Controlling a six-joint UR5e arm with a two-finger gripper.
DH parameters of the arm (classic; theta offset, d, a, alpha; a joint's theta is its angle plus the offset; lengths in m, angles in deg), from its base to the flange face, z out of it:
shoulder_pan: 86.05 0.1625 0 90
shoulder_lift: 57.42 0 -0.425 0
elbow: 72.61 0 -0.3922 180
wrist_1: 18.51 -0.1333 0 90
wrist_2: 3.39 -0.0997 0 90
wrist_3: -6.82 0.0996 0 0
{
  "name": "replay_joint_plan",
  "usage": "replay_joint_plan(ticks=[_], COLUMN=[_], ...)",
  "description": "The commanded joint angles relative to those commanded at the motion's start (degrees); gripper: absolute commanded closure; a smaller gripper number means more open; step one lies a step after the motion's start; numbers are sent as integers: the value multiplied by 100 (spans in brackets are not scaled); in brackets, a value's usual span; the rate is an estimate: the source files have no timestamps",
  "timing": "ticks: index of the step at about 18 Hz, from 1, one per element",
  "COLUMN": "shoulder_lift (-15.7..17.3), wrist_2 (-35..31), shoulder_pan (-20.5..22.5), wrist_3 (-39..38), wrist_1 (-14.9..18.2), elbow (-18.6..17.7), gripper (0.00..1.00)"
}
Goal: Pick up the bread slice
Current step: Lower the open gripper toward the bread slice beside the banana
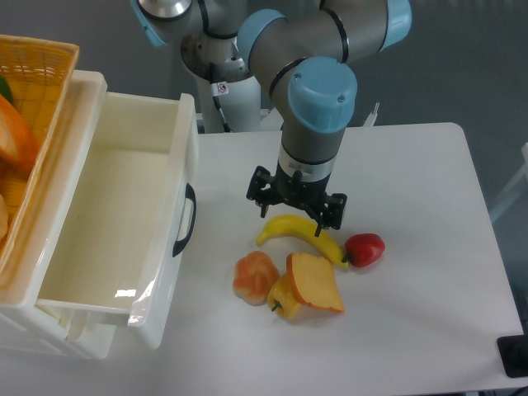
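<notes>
Bread slice (314, 282) on table, well below pincer (296, 204), apart.

bread slice (314, 280) top open | crowded by pepper (282, 299), bun (256, 275), banana (301, 232) | right side free

One fixed camera looks down from high in front of the table (429, 272), facing the arm's base. It sits fairly near, cropping the bin (124, 247) at left.
</notes>
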Motion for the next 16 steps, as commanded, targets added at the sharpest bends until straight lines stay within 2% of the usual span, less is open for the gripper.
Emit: replay_joint_plan(ticks=[7, 12, 16], shoulder_lift=[-79, -237, -334], wrist_2=[9, -9, -35], shoulder_pan=[-26, -53, -53], wrist_3=[-70, -176, -176], wrist_1=[-44, -561, -782], elbow=[0, -184, -273], gripper=[0, 0, 0])
